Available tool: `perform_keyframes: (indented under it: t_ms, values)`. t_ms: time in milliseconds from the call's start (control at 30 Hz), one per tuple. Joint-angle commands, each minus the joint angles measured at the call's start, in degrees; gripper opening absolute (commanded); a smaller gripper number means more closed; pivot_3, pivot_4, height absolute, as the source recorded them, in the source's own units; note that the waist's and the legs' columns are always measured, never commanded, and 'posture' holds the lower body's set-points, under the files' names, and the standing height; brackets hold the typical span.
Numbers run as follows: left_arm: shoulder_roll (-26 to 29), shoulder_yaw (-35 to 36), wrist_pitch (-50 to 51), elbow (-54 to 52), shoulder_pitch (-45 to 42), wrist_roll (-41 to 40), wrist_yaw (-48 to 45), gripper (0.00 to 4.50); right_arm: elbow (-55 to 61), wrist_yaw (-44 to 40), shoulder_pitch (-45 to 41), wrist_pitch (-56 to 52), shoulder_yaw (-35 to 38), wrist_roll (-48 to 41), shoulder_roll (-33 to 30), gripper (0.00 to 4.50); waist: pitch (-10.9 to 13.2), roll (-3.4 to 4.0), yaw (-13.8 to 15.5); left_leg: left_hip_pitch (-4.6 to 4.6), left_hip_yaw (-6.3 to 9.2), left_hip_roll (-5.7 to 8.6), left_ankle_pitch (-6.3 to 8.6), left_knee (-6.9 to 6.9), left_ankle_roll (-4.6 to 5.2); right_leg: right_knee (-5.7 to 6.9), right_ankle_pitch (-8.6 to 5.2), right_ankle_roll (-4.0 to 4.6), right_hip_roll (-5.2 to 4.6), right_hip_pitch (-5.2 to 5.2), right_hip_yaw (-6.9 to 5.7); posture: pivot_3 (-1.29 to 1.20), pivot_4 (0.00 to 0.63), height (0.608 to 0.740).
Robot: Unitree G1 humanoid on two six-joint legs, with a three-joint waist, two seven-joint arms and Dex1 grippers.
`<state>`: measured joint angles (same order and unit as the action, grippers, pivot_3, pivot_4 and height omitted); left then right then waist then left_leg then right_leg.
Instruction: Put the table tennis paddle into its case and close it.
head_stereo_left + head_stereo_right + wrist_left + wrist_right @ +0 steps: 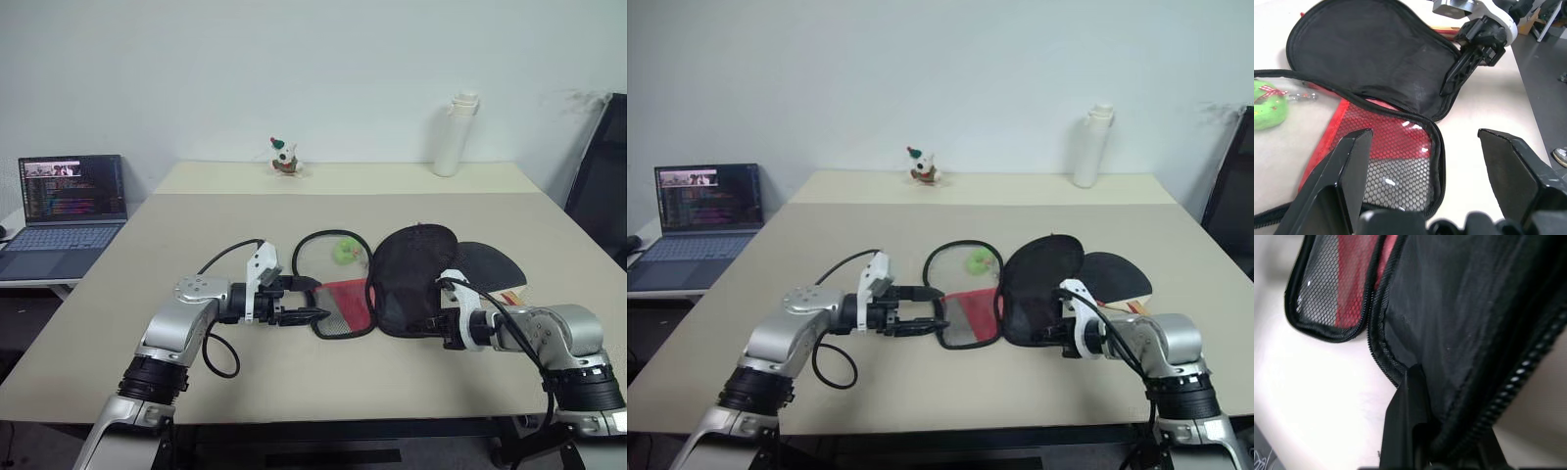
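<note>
A: The table tennis paddle (490, 262) is laid flat on the beige tabletop (392, 206), partly covered by the raised black flap of the case (411, 279). A white wall is seen behind.

B: And the tools?

A: The left tool (312, 300) is held spread at the mesh half's edge. The right tool (432, 322) is set on the flap's zipper rim; the rim is pinched. The paddle's handle is mostly hidden behind the right arm.
</note>
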<state>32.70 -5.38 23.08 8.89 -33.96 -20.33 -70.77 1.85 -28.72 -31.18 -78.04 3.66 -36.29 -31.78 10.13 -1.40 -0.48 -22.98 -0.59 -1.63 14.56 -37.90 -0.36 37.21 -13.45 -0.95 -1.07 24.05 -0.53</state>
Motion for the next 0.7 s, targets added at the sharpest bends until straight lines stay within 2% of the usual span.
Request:
perform_keyframes:
  t_ms: [33, 167, 300, 433, 700]
  values:
    - [0.06, 0.35, -1.46, -1.64, -0.39, -0.31, -0.10, 3.76, 1.94, -0.17, -0.19, -0.38, 2.79, 0.01, -2.24, 1.66, 0.00, 0.00, 0.01, 0.00, 0.00, 0.00, 0.00, 0.00, 0.00, 0.00, 0.00, 0.00, 0.00, 0.00, 0.00, 0.00, 0.150, 0.740]
    - [-0.20, 0.05, -1.85, -1.41, -0.56, -0.16, -0.24, 3.76, 5.03, -0.95, 2.15, -0.87, 3.52, -0.49, -5.18, 3.07, 0.00, 0.00, 0.09, -0.02, 0.00, 0.00, 0.00, 0.00, 0.00, -0.02, 0.00, 0.00, -0.01, 0.00, 0.00, 0.00, 0.150, 0.740]
    - [-0.38, -0.32, -2.31, -1.07, -0.82, -0.13, -0.48, 3.76, 12.85, -6.29, 6.96, 2.49, 1.86, -1.27, -12.52, 4.44, 0.01, 0.01, 0.17, -0.03, 0.02, 0.01, 0.00, 0.02, 0.00, -0.04, -0.01, 0.00, -0.01, 0.01, -0.01, 0.00, 0.150, 0.740]
    - [-1.06, -0.83, -2.82, -0.41, -1.59, 0.05, -0.58, 3.76, 14.09, -9.73, 9.27, 10.83, 4.18, 1.26, -17.76, 4.48, 0.01, 0.00, 0.03, 0.00, -0.02, 0.03, 0.00, -0.02, 0.00, -0.03, 0.00, -0.02, 0.00, -0.01, 0.01, 0.00, 0.150, 0.740]
    - [-2.34, -1.65, -3.69, 0.70, -3.15, 0.24, -0.78, 3.76, 3.21, -6.58, 6.97, 21.26, 5.35, 9.42, -19.34, 4.48, 0.03, -0.03, 0.09, 0.00, -0.08, 0.07, 0.00, -0.01, 0.00, -0.05, 0.00, -0.02, 0.01, -0.01, 0.01, 0.00, 0.150, 0.740]
